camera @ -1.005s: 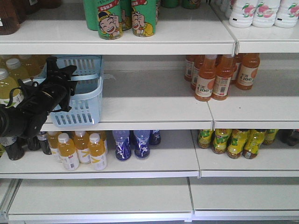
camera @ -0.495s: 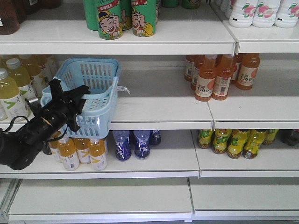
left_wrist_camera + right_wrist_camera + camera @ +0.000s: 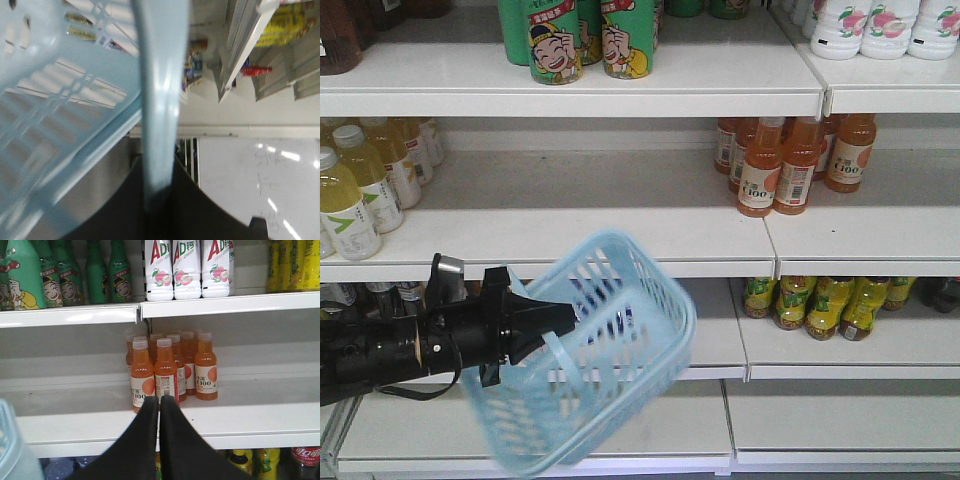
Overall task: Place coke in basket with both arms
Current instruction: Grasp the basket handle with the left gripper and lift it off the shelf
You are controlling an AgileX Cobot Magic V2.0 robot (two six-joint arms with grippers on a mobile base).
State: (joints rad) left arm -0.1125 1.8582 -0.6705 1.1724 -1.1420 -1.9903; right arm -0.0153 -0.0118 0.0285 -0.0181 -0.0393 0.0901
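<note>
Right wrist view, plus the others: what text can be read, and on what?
"AD": white bottles.
"C100": orange bottles, also legible in the front view.
Green bottles: red banner lettering too small to read.
Coke: white lettering on red label, cut off, unreadable.
Whiteboard: scribbles too faint.
Basket: no text.

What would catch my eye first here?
The blue basket first: it hangs tilted in mid-air at the lower left of the front view, its handle pinched by the left gripper. Next, the orange bottles on the shelf, straight ahead of the shut right gripper.
</note>
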